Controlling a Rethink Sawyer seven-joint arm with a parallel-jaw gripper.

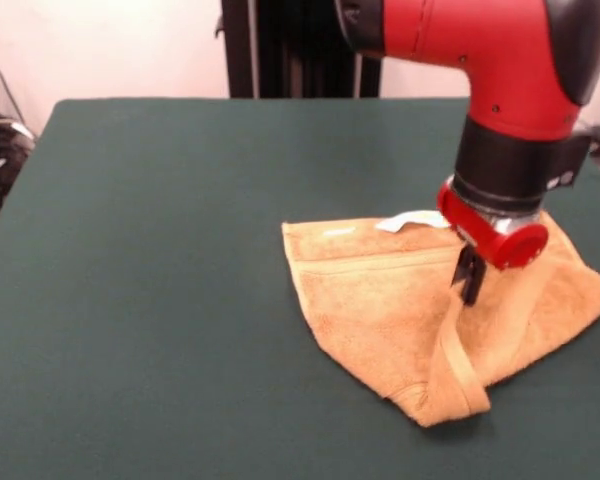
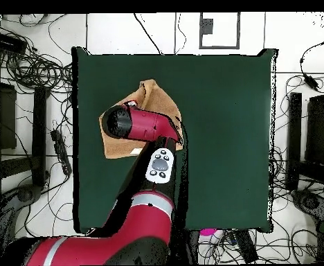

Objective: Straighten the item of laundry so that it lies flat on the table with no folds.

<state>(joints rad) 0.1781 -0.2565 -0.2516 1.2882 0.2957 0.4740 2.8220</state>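
Where end effector [image 1: 469, 283] pinches, towel [image 1: 380, 310] peaks, folded.

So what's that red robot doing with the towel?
The red robot arm is trying to smooth out an orange-tan towel on the green table. Its gripper is pinching a bit of the cloth and lifting it, so that part stands up like a little tent. The rest of the towel lies bunched and folded over, with a white tag poking out at its far edge. So it isn't flat yet.
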